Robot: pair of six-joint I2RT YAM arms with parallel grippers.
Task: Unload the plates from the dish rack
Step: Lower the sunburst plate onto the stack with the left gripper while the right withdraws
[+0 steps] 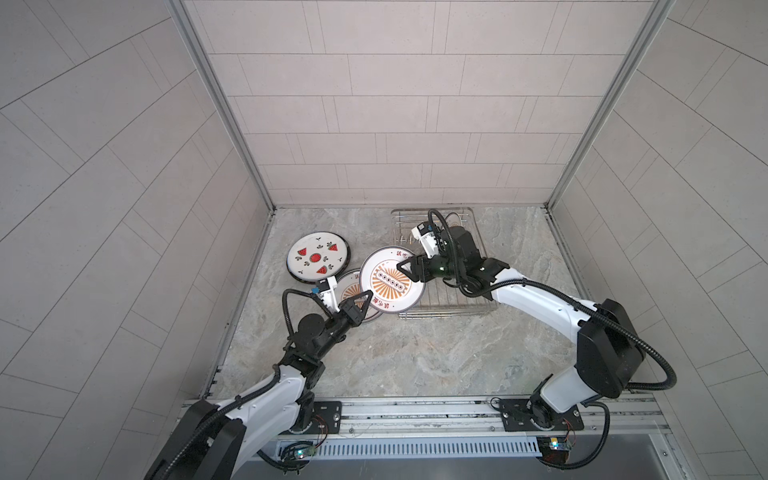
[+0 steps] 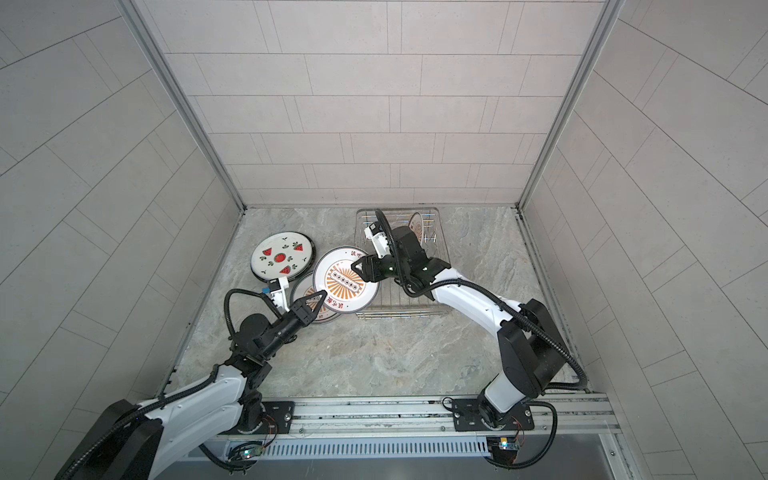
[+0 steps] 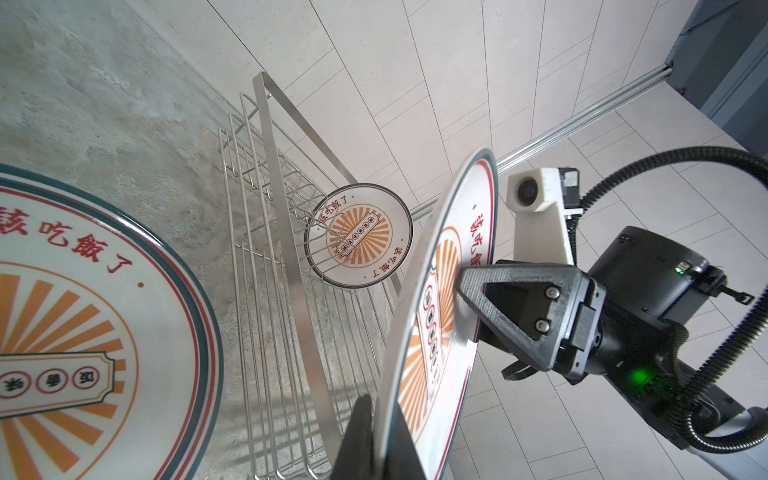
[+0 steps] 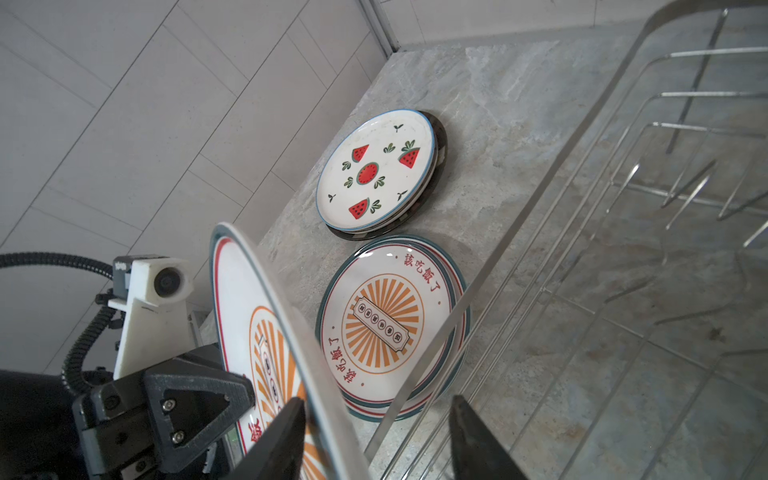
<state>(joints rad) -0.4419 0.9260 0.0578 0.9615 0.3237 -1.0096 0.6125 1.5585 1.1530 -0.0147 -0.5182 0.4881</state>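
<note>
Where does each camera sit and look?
Both top views: high up, looking down at the grey marble table; both arms show.
Left wrist: on the left arm, facing the shiny wire dish rack; left pincer shows, shut on the round orange-sunburst plate.
Right wrist: on the right arm, facing the round watermelon plate; open right pincer shows.
Shared: both wrists see that held plate.

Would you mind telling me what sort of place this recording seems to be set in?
Probably a mock kitchen corner built as a robot test cell: pale tiled walls, a stone-look countertop, and a wire dish rack beside stacked plates.
</note>
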